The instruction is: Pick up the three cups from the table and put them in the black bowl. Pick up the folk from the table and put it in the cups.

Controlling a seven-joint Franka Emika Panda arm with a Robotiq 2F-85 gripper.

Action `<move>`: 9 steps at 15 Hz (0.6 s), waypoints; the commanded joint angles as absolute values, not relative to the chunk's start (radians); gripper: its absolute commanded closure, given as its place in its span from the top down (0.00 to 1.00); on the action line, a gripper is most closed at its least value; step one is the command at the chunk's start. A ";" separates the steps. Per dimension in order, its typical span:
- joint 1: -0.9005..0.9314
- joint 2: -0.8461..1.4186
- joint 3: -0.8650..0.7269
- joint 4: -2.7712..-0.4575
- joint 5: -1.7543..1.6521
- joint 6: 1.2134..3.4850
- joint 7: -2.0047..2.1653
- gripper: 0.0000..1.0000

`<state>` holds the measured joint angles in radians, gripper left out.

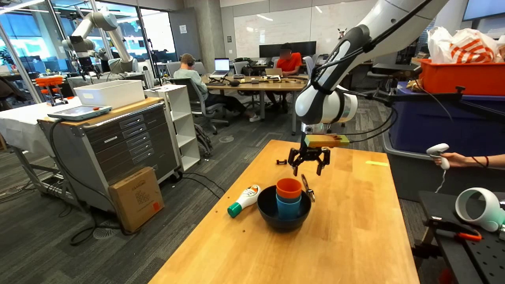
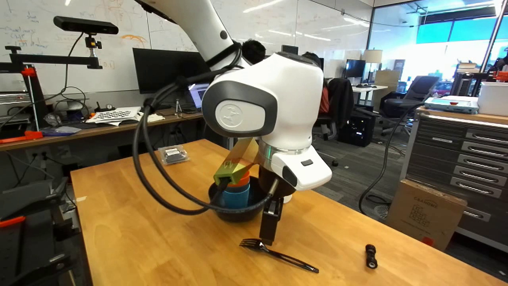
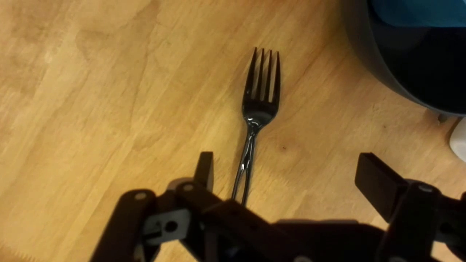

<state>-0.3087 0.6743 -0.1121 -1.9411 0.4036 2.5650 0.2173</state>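
The black bowl (image 1: 272, 216) stands upright on the pale wooden table (image 1: 347, 244). The cups are stacked upright in it: the orange cup (image 1: 288, 188) on top, the bright blue cup (image 1: 288, 209) below. A darker band between them looks like the rim of the dark grey-blue cup. The black fork (image 3: 251, 134) lies on the table beside the bowl; it also shows in both exterior views (image 1: 307, 188) (image 2: 283, 256). My gripper (image 3: 284, 160) is open and empty above the fork. In the wrist view the handle runs between the fingers, nearer the left one; its end is hidden.
A white bottle with a green cap (image 1: 245, 201) lies beside the bowl. A small black part (image 2: 371, 256) lies on the table beyond the fork. A clear packet (image 2: 173, 154) lies near the table's far edge. Arm cables (image 2: 174, 198) hang in front of the bowl.
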 commanded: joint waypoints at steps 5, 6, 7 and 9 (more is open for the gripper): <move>-0.335 0.746 -0.103 -1.877 0.413 2.528 0.201 1.00; -0.335 0.751 -0.104 -1.876 0.412 2.529 0.203 1.00; -0.335 0.756 -0.103 -1.875 0.411 2.527 0.203 1.00; -0.333 0.765 -0.105 -1.873 0.408 2.524 0.206 1.00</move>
<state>-0.3213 0.7429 -0.1121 -1.9104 0.4035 2.5564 0.2172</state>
